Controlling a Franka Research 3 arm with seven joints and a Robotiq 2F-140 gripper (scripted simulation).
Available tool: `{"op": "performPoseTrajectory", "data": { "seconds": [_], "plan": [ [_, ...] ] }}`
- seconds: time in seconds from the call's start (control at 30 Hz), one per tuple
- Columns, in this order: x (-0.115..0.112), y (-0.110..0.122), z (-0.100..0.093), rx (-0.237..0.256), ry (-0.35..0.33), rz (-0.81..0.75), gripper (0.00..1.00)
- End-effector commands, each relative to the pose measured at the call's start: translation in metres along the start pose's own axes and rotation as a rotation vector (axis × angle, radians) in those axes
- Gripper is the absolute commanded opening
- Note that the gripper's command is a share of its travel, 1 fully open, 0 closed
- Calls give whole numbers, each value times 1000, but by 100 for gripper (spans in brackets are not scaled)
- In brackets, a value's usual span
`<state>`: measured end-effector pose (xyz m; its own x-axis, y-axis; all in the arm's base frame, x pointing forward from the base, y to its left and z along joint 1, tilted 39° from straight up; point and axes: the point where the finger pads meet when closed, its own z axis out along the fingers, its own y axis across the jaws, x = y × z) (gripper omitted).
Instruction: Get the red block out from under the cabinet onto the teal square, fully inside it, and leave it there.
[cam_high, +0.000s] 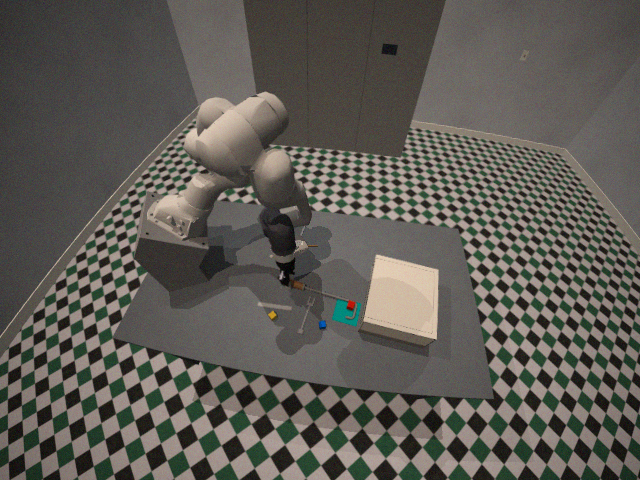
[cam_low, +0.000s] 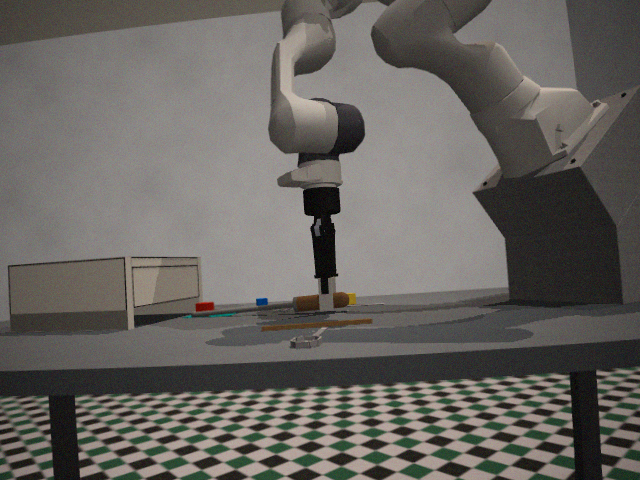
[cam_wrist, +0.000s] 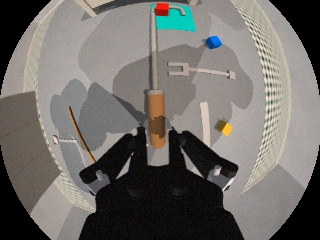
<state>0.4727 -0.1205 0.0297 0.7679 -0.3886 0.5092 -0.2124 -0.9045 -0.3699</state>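
Observation:
The red block sits on the teal square in front of the low cream cabinet; it also shows in the wrist view and low in the exterior view. A hooked tool with a brown handle and a long grey shaft lies on the table, its hook curling around the block. My gripper is shut on the brown handle, pointing straight down.
A blue block, a yellow block, a grey forked tool and a pale flat stick lie near the square. A thin brown rod and a small grey tool lie on the other side of the gripper.

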Motion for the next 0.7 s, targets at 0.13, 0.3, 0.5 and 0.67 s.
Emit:
{"op": "performPoseTrajectory", "data": {
  "seconds": [0.13, 0.3, 0.5, 0.67],
  "plan": [
    [-8, 14, 0, 0, 0, -9, 0],
    [-10, 19, 0, 0, 0, -10, 0],
    [-14, 26, 0, 0, 0, -10, 0],
    [-15, 29, 0, 0, 0, -10, 0]
  ]
}}
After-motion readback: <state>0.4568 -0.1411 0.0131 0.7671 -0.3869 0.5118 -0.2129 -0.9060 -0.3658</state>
